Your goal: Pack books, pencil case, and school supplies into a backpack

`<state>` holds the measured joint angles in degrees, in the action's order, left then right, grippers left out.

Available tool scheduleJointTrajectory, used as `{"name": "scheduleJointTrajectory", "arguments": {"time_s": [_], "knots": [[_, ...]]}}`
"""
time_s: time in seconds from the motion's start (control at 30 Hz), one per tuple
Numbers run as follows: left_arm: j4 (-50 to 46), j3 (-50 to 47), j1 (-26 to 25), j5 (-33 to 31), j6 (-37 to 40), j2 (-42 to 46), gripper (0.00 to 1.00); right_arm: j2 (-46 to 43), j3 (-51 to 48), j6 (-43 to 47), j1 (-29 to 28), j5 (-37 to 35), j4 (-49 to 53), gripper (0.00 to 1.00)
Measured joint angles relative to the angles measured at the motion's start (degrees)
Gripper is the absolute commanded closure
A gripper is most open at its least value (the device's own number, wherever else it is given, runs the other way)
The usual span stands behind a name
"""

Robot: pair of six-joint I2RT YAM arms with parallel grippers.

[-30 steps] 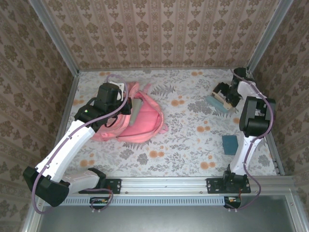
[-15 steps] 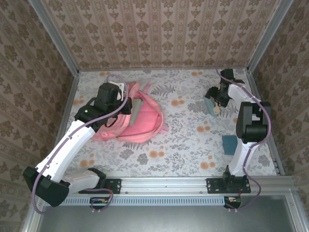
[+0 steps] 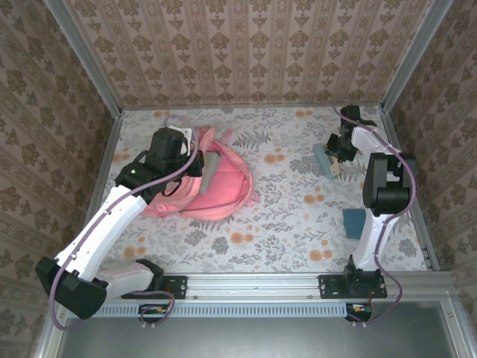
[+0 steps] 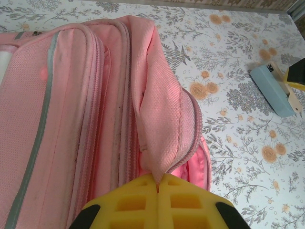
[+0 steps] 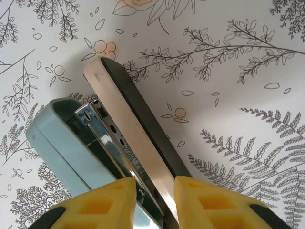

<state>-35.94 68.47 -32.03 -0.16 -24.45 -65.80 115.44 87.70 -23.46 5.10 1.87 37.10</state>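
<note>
The pink backpack (image 3: 223, 185) lies at the left middle of the table, its zipped flap (image 4: 164, 119) pulled up. My left gripper (image 4: 157, 177) is shut on the tip of that flap, and it sits at the bag's left side (image 3: 192, 165). At the back right lies a pale mint-green stapler. A chrome rail and a cream-and-dark bar (image 5: 128, 124) run along its side. My right gripper (image 5: 155, 183) (image 3: 337, 153) is part open around that bar, a yellow finger on each side. The books are out of view.
A teal square piece (image 3: 355, 222) lies near the right arm's base. Metal rails and patterned walls close in the table (image 3: 298, 209) on the left, back and right. Open floral tabletop lies between the backpack and the stapler.
My right gripper has swung left over the stapler and its jaws have narrowed from wide open around the bar. The left arm and the backpack have stayed still.
</note>
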Motion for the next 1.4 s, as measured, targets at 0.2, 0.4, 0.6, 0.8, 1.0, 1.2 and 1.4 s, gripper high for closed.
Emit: {"name": "scheduleJointTrajectory", "arguments": {"time_s": [0.2,0.4,0.6,0.8,1.0,1.2,1.4], "knots": [[0.0,0.0,0.3,0.0,0.0,0.0,1.0,0.0,0.0,0.6,0.0,0.0,0.0,0.68],[0.0,0.0,0.3,0.0,0.0,0.0,1.0,0.0,0.2,0.9,0.0,-0.2,0.0,0.65],[0.0,0.0,0.3,0.0,0.0,0.0,1.0,-0.1,0.2,1.3,0.0,-0.7,0.0,0.62],[0.0,-0.2,0.3,0.0,0.0,0.3,1.0,-0.3,0.2,1.9,0.7,-1.3,0.0,0.62],[0.1,-0.2,0.3,0.0,0.0,0.3,1.0,-0.3,0.2,2.3,1.0,-1.3,0.1,0.61],[0.0,-0.3,0.3,0.0,0.0,0.5,1.0,-0.3,0.2,2.6,1.0,-1.3,0.1,0.61],[0.1,-0.3,0.6,0.0,0.0,0.6,1.0,0.7,1.0,2.8,1.5,-1.3,0.7,0.61]]}}
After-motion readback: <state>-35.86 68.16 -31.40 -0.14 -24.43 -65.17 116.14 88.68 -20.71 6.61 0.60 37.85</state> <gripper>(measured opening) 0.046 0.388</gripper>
